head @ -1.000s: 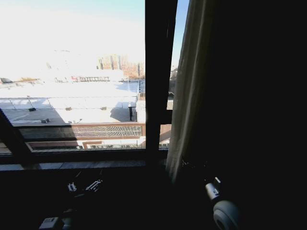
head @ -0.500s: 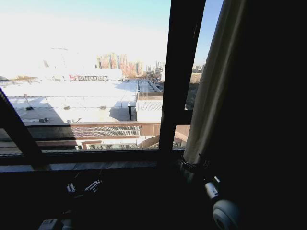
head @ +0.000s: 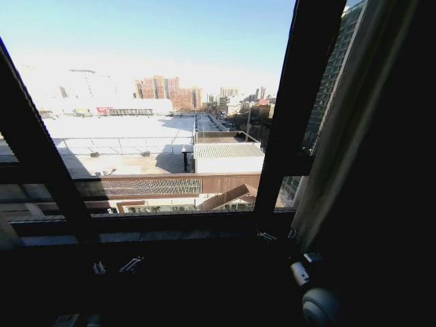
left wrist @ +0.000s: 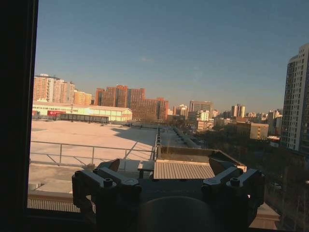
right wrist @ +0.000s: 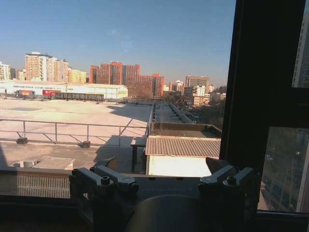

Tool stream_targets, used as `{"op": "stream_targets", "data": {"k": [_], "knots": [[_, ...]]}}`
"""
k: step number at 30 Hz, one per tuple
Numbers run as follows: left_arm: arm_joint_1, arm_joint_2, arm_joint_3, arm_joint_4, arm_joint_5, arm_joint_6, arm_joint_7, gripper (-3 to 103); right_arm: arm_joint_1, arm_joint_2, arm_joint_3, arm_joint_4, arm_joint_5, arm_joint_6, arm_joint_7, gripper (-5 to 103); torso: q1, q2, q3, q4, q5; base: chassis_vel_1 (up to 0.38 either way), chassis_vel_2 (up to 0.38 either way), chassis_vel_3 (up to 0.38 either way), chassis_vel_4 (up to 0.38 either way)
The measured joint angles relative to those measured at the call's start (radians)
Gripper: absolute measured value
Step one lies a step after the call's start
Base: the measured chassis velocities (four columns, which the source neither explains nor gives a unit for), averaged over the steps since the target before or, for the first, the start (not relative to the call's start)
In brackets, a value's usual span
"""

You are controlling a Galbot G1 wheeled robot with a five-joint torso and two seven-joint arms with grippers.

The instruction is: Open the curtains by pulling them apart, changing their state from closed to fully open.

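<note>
Window wide open to the view, curtain (head: 354,129) bunched at the right edge.
Left gripper (left wrist: 164,166) and right gripper (right wrist: 161,166) both hang spread and empty facing the glass.

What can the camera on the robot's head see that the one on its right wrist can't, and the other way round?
The head view takes in the curtain bunched at the right of the window, and the sill below the glass. The right wrist view gives a close look at the right gripper, fingers spread with nothing between them. Both share the dark window frame bar and the sunlit rooftops outside.
</note>
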Motion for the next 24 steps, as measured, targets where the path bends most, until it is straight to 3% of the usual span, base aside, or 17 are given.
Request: {"op": "stream_targets", "data": {"k": [24], "knots": [[0.014,-0.002,-0.009,-0.021,-0.003,-0.012,0.000,100,-0.016,0.016,-0.023,0.009,-0.039,0.000,-0.025,100,0.000,0.000,0.000,0.0001,-0.0002,0.358,0.358,-0.351,-0.352]]}}
